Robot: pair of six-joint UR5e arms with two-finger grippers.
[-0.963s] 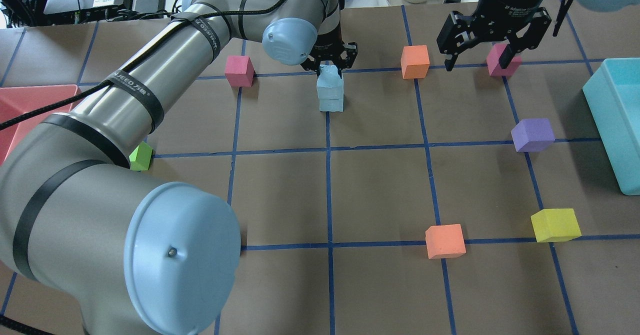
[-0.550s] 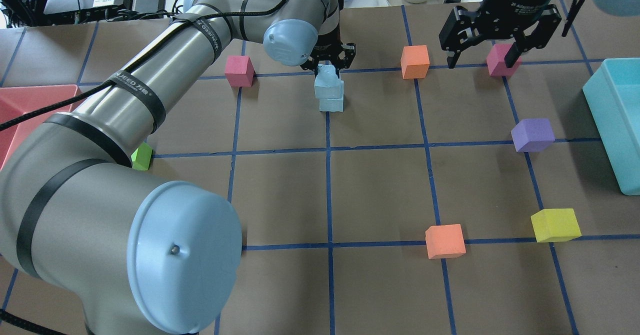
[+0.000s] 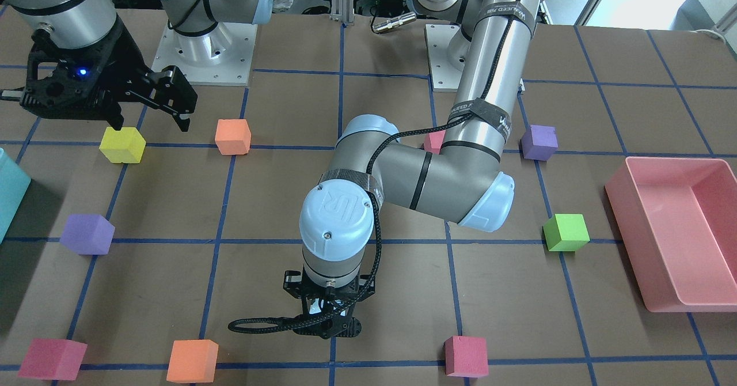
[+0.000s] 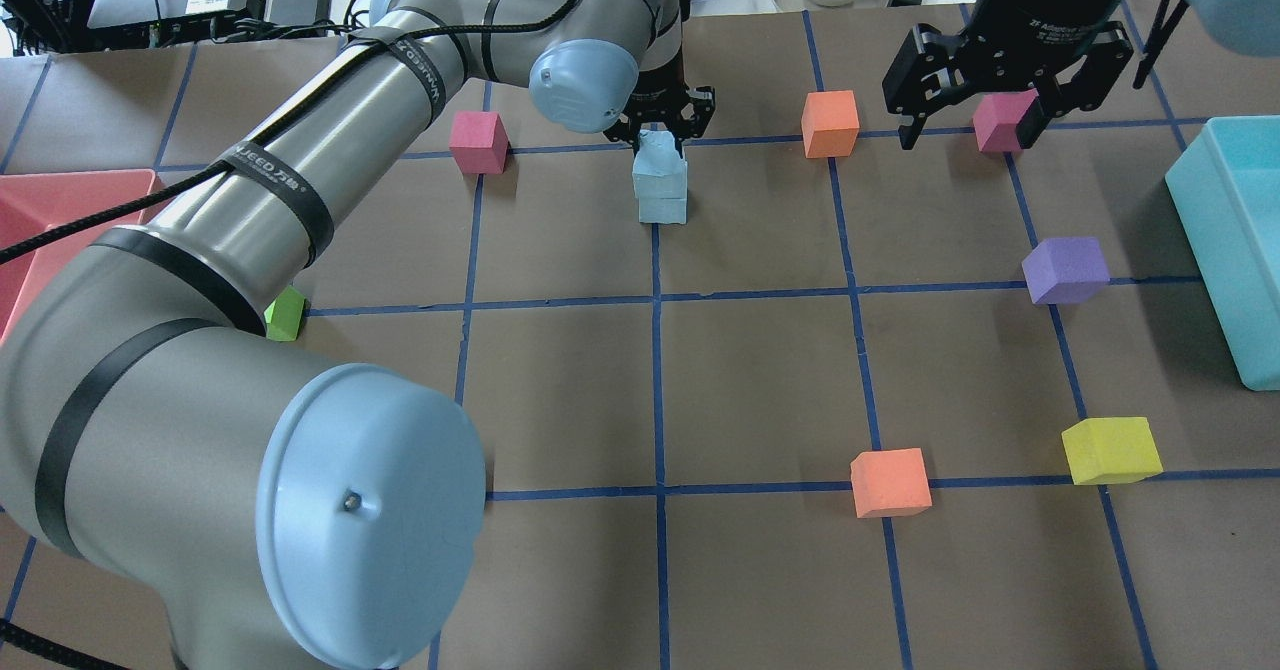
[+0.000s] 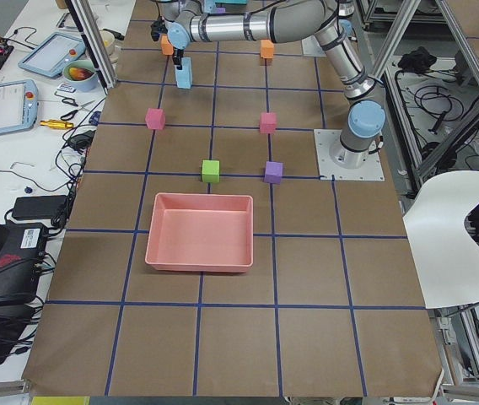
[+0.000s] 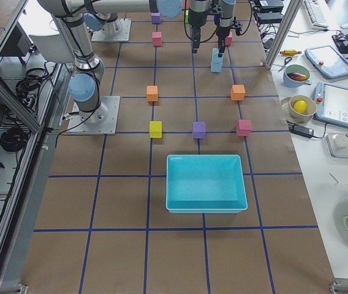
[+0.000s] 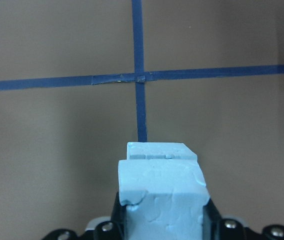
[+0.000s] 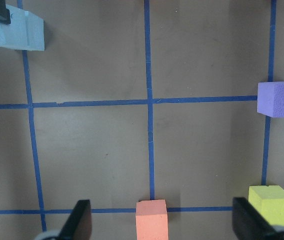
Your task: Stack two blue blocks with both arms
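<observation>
Two pale blue blocks stand stacked on a blue tape line at the far middle of the table. The lower blue block rests on the mat and the upper blue block sits on it. My left gripper is shut on the upper block from above. In the left wrist view the upper block sits between the fingers, with the lower block's edge showing beyond it. The front-facing view hides the stack behind the left wrist. My right gripper is open and empty, high above the mat.
Loose cubes lie around: pink, orange, purple, yellow, orange, green. A teal container stands at the right edge and a pink tray at the left.
The upper blue block leaned left in the left gripper, then came back square over the lower one. The right gripper has drifted a little right and up, still open.
</observation>
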